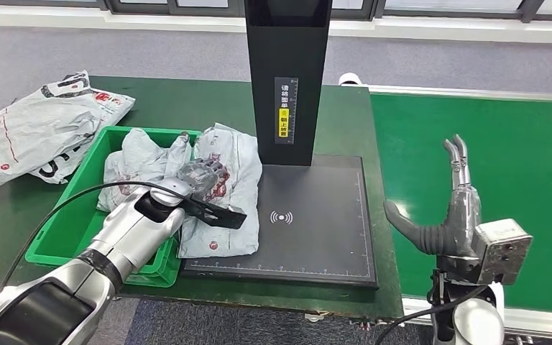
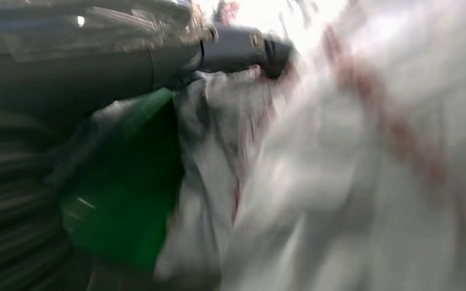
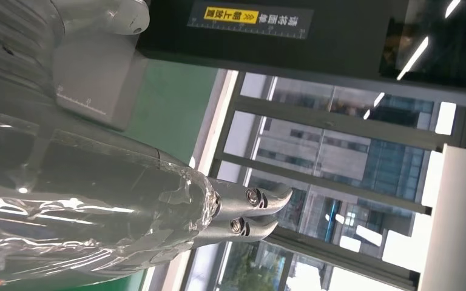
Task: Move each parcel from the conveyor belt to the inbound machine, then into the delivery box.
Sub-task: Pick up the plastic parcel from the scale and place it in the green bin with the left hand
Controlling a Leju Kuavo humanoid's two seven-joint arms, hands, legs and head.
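- Table: dark green top, carrying the machine, the bin and a loose bag.
- Belt: bright green surface, running along the robot's right side of the table, just beside the machine's plate.
- Machine: black flat plate with a wireless mark near its middle; a black column is rising from the plate's far edge, bearing a yellow and white label.
- Bin: green plastic box, sitting just left of the plate and touching it; a crumpled grey bag is lying inside.
- Loose bag: grey and white, with red print, lying on the table at far left, apart from the bin.
- Parcel: grey bag with red print, lying across the bin's right rim and the plate's left edge, partly on each.
- Left hand: moving, on the parcel over the bin's rim, fingers curled onto the bag; the left wrist view is blurred, so a firm grip probably holds but cannot be confirmed.
- Right hand: hovering above the belt, holding nothing, fingers pointing up and away, thumb standing out to the side; fingertips are showing close together in the right wrist view.
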